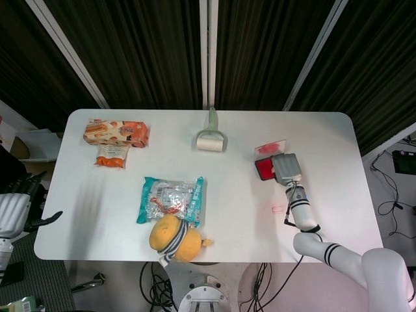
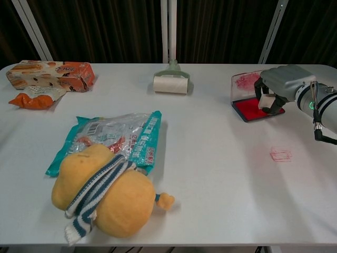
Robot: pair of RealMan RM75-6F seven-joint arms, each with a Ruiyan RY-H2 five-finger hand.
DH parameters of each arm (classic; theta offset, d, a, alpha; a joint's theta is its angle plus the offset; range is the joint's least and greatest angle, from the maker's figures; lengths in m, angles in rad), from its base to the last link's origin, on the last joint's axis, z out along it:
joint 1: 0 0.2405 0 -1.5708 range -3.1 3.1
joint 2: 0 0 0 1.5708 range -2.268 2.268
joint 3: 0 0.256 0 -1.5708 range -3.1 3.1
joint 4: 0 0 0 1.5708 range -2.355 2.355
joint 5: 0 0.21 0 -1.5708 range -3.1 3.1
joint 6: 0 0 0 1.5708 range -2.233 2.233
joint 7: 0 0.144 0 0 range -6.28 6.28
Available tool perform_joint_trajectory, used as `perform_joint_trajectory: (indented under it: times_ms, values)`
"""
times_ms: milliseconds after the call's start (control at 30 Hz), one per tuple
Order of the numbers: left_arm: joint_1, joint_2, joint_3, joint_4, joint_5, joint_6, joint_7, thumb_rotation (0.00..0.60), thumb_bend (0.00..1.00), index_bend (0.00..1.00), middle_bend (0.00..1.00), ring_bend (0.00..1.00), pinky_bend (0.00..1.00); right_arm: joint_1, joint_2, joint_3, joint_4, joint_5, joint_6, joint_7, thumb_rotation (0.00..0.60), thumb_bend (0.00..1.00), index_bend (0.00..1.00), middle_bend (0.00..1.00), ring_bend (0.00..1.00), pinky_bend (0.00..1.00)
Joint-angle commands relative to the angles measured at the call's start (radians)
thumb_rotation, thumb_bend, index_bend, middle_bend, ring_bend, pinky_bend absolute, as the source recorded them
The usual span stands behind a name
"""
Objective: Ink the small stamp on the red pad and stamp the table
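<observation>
The red ink pad (image 2: 250, 110) lies open at the right of the table, its clear lid (image 2: 243, 81) standing up behind it; in the head view the red ink pad (image 1: 264, 169) shows beside my right hand (image 1: 286, 168). My right hand (image 2: 276, 87) grips the small white stamp (image 2: 267, 100) and holds it down on the pad's right part. A faint red stamp print (image 2: 280, 155) marks the table nearer to me, and the same stamp print (image 1: 279, 208) shows in the head view. My left hand (image 1: 16, 205) hangs off the table's left edge, fingers spread, holding nothing.
A lint roller (image 2: 170, 81) lies at the back middle. A teal snack bag (image 2: 113, 137) and a yellow plush toy with a striped scarf (image 2: 108, 192) sit front left. An orange biscuit pack (image 2: 50, 75) and an orange wrapper (image 2: 32, 99) lie far left.
</observation>
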Motion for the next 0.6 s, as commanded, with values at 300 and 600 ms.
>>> perform_joint_trajectory:
  times_ms: [300, 600]
  values:
    - [0.000, 0.004, -0.002, -0.014, 0.003, 0.005, 0.010, 0.366, 0.12, 0.11, 0.19, 0.12, 0.21, -0.052, 0.206, 0.022, -0.365, -0.085, 0.177, 0.005, 0.600, 0.36, 0.61, 0.55, 0.82, 0.97]
    - [0.000, 0.002, 0.003, -0.025, 0.009, 0.005, 0.021, 0.365, 0.12, 0.11, 0.19, 0.12, 0.21, -0.150, 0.309, -0.134, -0.557, -0.127, 0.219, -0.060, 0.600, 0.36, 0.61, 0.54, 0.82, 0.97]
